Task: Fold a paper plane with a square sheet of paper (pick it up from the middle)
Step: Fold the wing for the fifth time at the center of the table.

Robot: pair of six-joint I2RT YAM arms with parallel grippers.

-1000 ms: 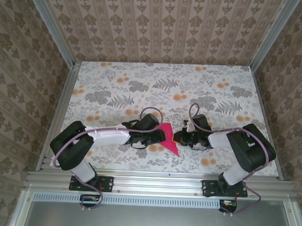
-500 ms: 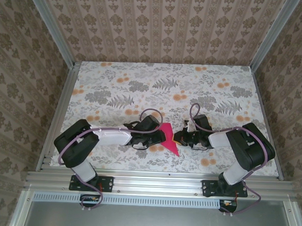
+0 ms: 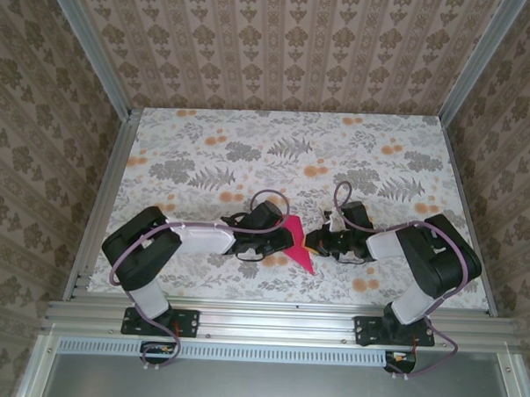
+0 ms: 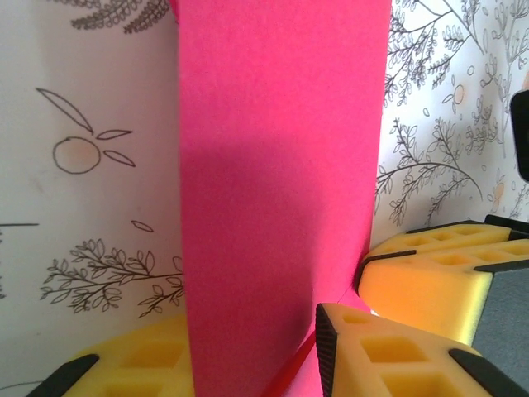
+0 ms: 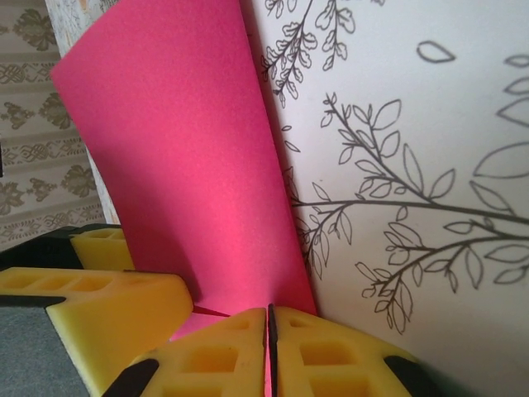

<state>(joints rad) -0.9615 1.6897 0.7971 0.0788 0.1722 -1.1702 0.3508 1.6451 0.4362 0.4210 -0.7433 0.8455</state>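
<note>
- The pink paper [image 3: 296,241] lies on the flowered tablecloth [image 3: 249,154] near the table's front edge, between the two arms; from above it reads as a slim folded wedge, broad end toward 11 o'clock and sharp tip toward 5 o'clock
- The left gripper [image 3: 279,239] meets the paper from 9 o'clock, its arm stretched low across the cloth; the right gripper [image 3: 318,245] meets it from 3 o'clock, so the two face each other with the paper between them
- In the left wrist view the paper stands up as a tall band running toward 12 o'clock; one yellow finger sits at 7 o'clock, half hidden behind the paper, and the other finger [image 4: 388,356] sits at 5 o'clock against the paper's edge; the paper passes between them and hides the gap, so I cannot tell whether they are pinching it or only bracketing it
- At 3 o'clock in that view the other arm's yellow fingers are pressed together, touching the paper's lower right edge
- In the right wrist view the right arm's own fingers [image 5: 331,364] are closed at 6 o'clock with only a thin pink sliver showing in the seam; they are clamped on the paper's lower edge
- Above that pinch the paper rises and leans toward 11 o'clock; the left arm's yellow fingers sit at 8 o'clock, just beside the sheet
</note>
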